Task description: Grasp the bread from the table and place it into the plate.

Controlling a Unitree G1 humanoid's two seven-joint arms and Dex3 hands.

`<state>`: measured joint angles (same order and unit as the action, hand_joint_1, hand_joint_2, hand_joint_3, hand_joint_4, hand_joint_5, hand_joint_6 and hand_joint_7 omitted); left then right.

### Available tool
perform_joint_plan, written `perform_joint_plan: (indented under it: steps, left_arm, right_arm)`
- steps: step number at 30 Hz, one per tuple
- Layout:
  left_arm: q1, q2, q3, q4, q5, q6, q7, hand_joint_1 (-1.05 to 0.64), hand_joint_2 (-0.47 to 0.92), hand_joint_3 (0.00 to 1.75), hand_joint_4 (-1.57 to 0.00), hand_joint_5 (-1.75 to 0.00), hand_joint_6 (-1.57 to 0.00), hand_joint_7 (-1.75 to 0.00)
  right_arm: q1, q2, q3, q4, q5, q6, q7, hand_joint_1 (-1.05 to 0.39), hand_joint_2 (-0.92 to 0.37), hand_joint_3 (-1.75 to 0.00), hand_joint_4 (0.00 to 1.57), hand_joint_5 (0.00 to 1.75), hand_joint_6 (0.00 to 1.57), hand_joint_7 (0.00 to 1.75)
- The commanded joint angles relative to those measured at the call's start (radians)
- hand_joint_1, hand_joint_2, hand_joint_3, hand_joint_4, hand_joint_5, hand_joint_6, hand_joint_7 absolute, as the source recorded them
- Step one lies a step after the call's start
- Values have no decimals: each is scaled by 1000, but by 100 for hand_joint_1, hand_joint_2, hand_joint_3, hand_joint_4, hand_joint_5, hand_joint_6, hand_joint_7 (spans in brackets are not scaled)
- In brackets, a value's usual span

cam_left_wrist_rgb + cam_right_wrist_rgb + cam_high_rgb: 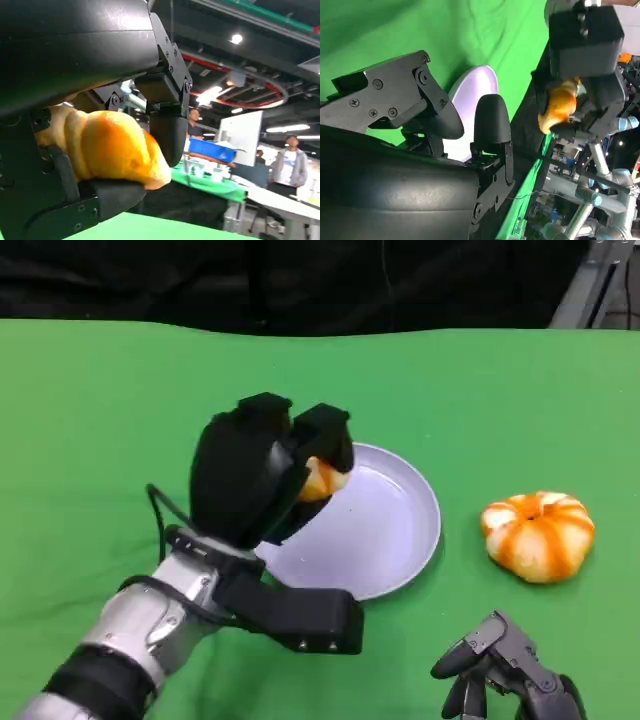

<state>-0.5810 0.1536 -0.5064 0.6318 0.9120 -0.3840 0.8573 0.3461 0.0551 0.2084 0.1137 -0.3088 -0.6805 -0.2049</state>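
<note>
My left hand point(265, 475) grips a golden-orange bread point(322, 480) and holds it above the left part of the pale lilac plate point(390, 530). In the left wrist view the bread point(110, 145) sits clamped between the black fingers point(167, 135) and the thumb below it. My right hand point(500, 670) hangs low near the table's front edge at the right, fingers apart and holding nothing. The right wrist view shows the plate point(470, 95) beyond the right hand's fingers point(492, 120), and the left hand point(585, 45) with the bread point(560, 102) in it.
A round orange-and-white pumpkin-shaped bun point(538, 535) lies on the green table point(100, 420) to the right of the plate. Behind the table's far edge is a dark backdrop. People and other tables stand in the background of the left wrist view.
</note>
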Motion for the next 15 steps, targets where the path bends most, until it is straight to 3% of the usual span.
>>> perform_joint_plan:
  steps: [1, 5, 10, 11, 12, 13, 14, 15]
  left_arm:
    - [-62, -36, -34, 85, 4, -12, -2, -18, -9, 175, -131, -175, -111, -175]
    - [-74, -66, -67, 145, 10, -10, 2, -16, -6, 175, -123, -175, -102, -175]
    - [-93, -99, -101, 207, 0, 30, -82, -13, 11, 144, -107, -175, -88, -172]
    - [-91, -104, -100, 196, -21, 56, -177, -13, 13, 141, -105, -175, -86, -171]
    - [-88, -106, -98, 181, -39, 77, -259, -18, 25, 120, -84, -151, -68, -143]
    - [-85, -106, -100, 159, -49, 113, -354, -20, 39, 95, -74, -128, -64, -110]
    - [-82, -108, -106, 135, -46, 167, -443, -32, 62, 59, -40, -98, -42, -69]
    - [-76, -108, -109, 106, -44, 217, -520, -44, 76, 34, -21, -84, -28, -49]
  right_arm:
    - [12, 1, 5, -39, -4, 28, 0, -11, -70, -143, 67, 175, 40, 175]
    - [21, -5, 7, -57, -8, 28, 1, -11, -70, -144, 66, 175, 40, 175]
    - [34, -8, 11, -76, 2, 38, 13, -11, -70, -141, 65, 175, 39, 175]
    - [36, -10, 11, -77, 1, 36, 14, -11, -70, -140, 65, 175, 39, 175]
    - [37, -10, 11, -78, 2, 35, 14, -11, -70, -140, 65, 175, 39, 175]
    - [39, -10, 10, -81, -2, 36, 12, -11, -71, -140, 65, 175, 39, 175]
    - [41, -10, 10, -83, -7, 36, 9, -11, -71, -141, 64, 175, 39, 175]
    - [42, -8, 11, -84, -7, 37, 9, -11, -71, -141, 64, 175, 39, 175]
